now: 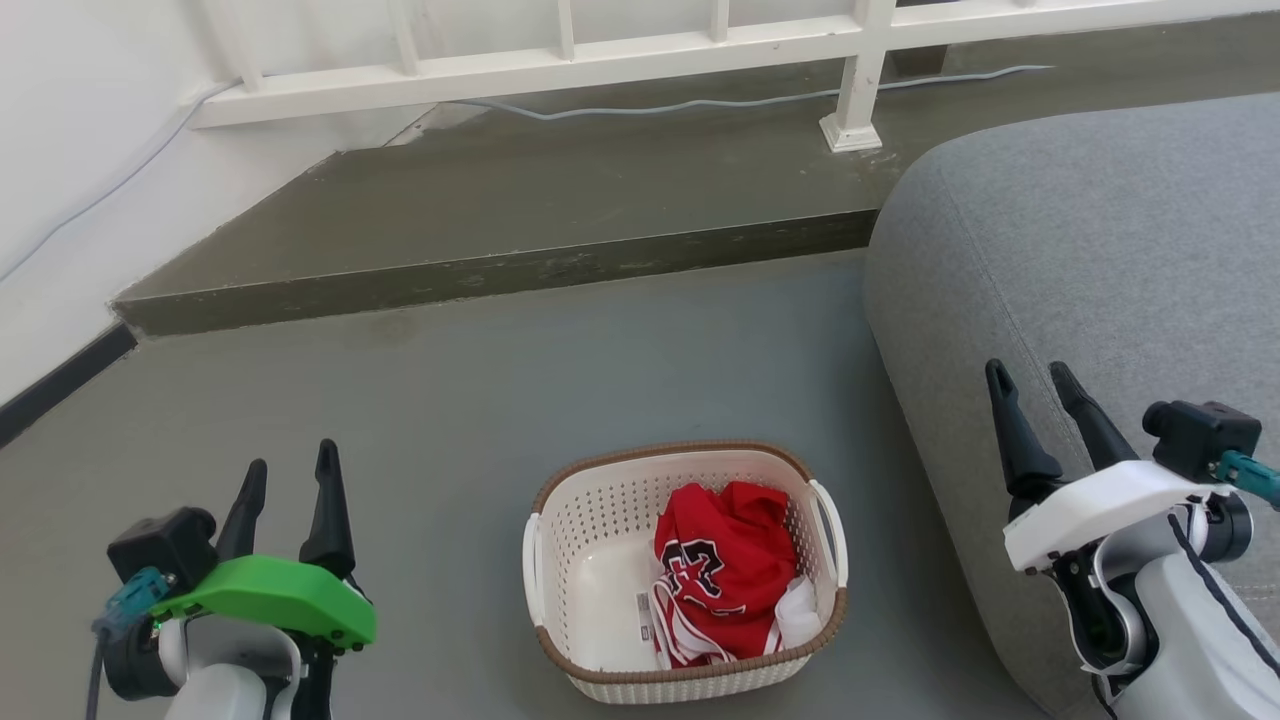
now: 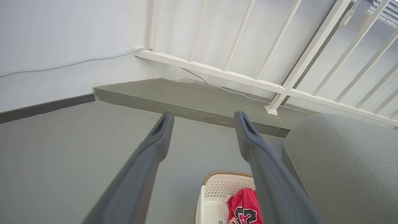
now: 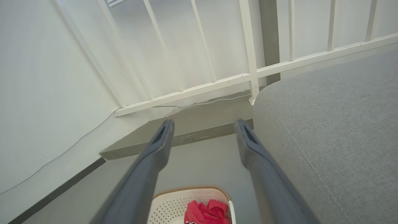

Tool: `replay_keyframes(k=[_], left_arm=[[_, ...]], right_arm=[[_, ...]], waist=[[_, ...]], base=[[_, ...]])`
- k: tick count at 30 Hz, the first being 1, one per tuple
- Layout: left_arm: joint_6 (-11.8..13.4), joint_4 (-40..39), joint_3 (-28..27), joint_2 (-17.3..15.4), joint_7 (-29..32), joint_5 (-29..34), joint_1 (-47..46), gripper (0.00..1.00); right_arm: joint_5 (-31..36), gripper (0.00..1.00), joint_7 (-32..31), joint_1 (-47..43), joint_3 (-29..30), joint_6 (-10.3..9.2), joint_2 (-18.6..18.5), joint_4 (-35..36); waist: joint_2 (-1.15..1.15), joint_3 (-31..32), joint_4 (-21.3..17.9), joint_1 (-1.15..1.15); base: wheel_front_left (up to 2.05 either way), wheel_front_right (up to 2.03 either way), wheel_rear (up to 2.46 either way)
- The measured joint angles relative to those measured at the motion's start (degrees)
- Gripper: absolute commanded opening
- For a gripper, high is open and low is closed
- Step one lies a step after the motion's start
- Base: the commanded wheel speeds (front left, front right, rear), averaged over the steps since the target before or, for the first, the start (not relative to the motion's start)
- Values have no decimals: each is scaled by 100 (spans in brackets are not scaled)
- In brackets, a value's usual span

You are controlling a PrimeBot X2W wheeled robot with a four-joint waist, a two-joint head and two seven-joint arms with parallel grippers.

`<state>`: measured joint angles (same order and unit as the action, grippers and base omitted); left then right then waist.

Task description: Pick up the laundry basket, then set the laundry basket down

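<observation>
The laundry basket is cream-white and perforated with a brown woven-look rim and white side handles. It stands on the grey floor low in the middle of the head view, with a red garment inside. It also peeks in at the bottom of the left wrist view, basket, and the right wrist view, basket. My left gripper hovers open to the basket's left, well apart from it. My right gripper is open to its right, over the sofa edge. Both hold nothing.
A grey upholstered sofa fills the right side, close to the basket. A raised floor step runs across behind, with a white railing and a cable on it. A white wall stands at left.
</observation>
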<state>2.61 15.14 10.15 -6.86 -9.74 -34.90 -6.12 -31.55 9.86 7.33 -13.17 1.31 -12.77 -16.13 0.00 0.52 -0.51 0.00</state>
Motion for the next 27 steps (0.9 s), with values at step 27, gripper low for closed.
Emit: replay_keyframes(k=[27], left_arm=[[272, 172, 324, -11, -468, 1508, -218, 100]], right_arm=[[1523, 100, 432, 271, -352, -135, -96, -126]], waist=[[0, 50, -24, 0]], base=[[0, 0, 0]])
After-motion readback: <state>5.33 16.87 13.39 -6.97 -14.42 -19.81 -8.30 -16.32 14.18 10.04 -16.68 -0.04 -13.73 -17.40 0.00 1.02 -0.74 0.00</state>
